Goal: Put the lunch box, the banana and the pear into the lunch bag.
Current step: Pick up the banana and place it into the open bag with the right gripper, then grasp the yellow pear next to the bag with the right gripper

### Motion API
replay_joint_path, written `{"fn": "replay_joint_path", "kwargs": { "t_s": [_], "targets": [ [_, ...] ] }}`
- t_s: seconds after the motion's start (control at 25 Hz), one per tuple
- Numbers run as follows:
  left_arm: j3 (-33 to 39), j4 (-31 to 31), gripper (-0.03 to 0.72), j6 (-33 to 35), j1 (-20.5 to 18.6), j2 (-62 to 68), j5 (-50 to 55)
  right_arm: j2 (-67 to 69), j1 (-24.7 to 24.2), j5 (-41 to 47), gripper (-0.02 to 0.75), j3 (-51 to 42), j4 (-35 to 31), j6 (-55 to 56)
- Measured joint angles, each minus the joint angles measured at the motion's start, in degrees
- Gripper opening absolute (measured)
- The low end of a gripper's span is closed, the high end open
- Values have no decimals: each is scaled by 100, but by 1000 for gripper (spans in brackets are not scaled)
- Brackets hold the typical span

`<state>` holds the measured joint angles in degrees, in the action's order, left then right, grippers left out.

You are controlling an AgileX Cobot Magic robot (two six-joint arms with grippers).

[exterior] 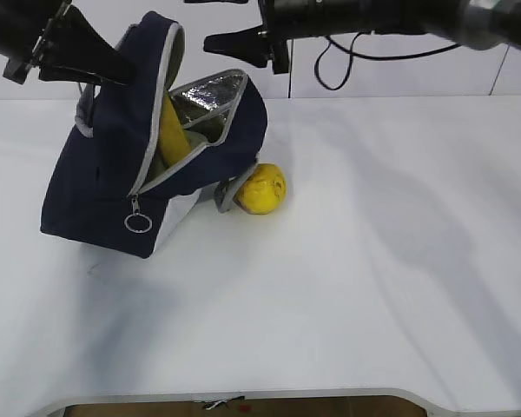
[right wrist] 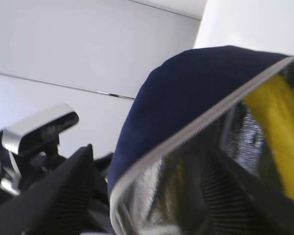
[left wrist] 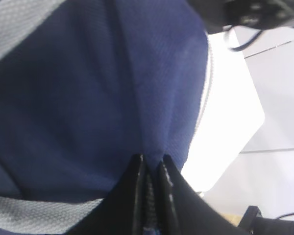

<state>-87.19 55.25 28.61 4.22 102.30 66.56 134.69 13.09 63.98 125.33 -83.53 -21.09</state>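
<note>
Navy-blue fabric, boxy and edged with a grey zipper, makes up the lunch bag (exterior: 104, 187), which leans tilted on the white table (exterior: 373, 287) with its silver-foil-lined mouth gaping upward. The left pincer (exterior: 126, 71) comes in from the upper left, and its black fingers (left wrist: 139, 196) are pressed together on a fold of the bag's blue flap; in the left wrist view the cloth (left wrist: 98, 88) bunches directly ahead of the fingertips, with a grey webbing strap (left wrist: 34, 215) running just below and beside them. The long, curved, bright yellow plastic-looking banana (exterior: 174, 130) stands slanted inside the bag, just below and to the right of that left pincer, its upper part showing against the foil lining (exterior: 213, 95).

The right pincer (exterior: 215, 43) hangs above the bag's open mouth, close over the raised flap's far edge. Its dark fingers (right wrist: 63, 196) stand spread apart in the right wrist view, with the blue rim (right wrist: 186, 93) and the foil interior lying between and ahead of them; the banana (right wrist: 279, 132) appears as a yellow band off to the side of that pincer.

The lumpy golden-yellow pear (exterior: 260, 188) rests on the table outside the bag, touching its lower corner and a grey strap end (exterior: 227, 196), well below the right pincer. A metal ring pull (exterior: 138, 222) dangles from the zipper at the bag's near side. The lunch box cannot be made out in any view.
</note>
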Motion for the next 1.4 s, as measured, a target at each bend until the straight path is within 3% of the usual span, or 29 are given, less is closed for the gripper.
{"fn": "replay_joint_path", "kwargs": {
  "t_s": [0.2, 0.56, 0.72, 0.96, 1.4],
  "targets": [
    [0, 0, 21, 0, -229, 0, 14, -455, -156, 324, 547, 62, 1399, -11],
    [0, -518, 21, 0, -561, 0, -65, -1271, -7, 706, 547, 76, 5430, 670],
    [0, -853, 21, 0, -647, 0, -255, -1324, 295, 742, 547, 76, 6629, 1084],
    [4, -1279, 21, 0, -692, 10, -340, -1053, 824, 744, 547, 76, 7147, 1141],
    [4, -1452, 21, 0, -692, 10, -354, -476, 865, 744, 553, 76, 7610, 1219]
  ]
}}
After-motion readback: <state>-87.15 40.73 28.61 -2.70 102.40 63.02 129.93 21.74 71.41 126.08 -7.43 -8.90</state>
